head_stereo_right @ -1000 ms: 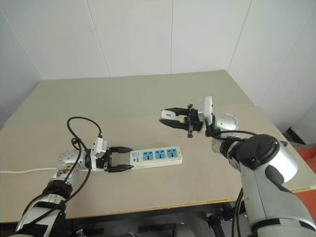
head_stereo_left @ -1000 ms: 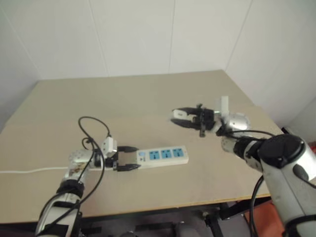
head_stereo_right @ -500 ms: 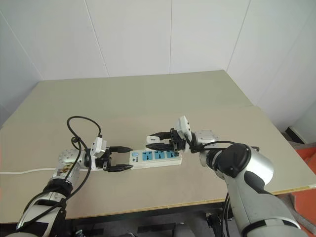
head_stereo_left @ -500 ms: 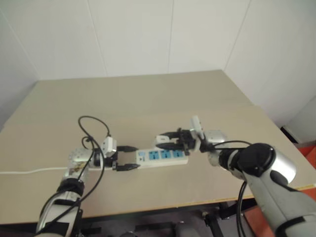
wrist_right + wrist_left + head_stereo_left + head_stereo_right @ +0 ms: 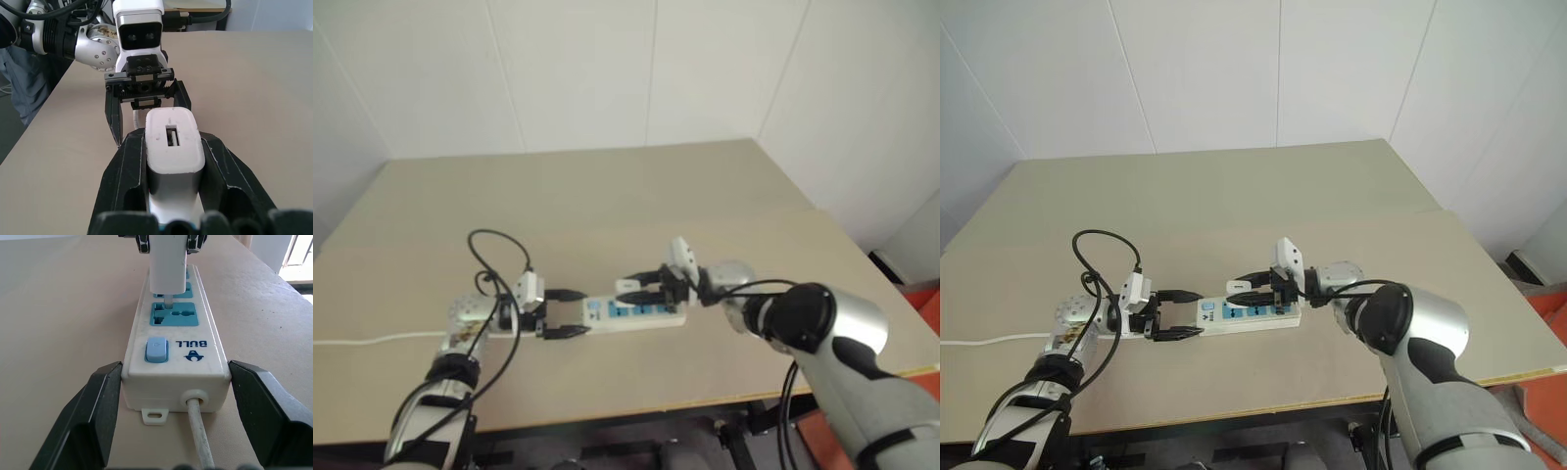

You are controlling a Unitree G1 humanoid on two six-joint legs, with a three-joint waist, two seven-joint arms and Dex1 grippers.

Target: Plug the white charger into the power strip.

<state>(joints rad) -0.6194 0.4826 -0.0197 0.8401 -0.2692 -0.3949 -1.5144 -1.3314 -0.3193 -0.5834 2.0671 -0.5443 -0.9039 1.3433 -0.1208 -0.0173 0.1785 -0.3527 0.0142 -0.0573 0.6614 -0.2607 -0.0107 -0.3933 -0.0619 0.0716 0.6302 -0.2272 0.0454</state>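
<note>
A plain tan table (image 5: 1234, 186) is seen against white walls; the power strip (image 5: 1246, 315) is laid flat near its front edge; a white cord (image 5: 984, 340) is run from the strip toward the table's left edge.

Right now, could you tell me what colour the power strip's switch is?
Light blue; the switch shows best in the left wrist view.

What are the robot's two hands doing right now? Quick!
Left gripper: shut on the end of the power strip.
Right gripper: shut on the white charger.
</note>
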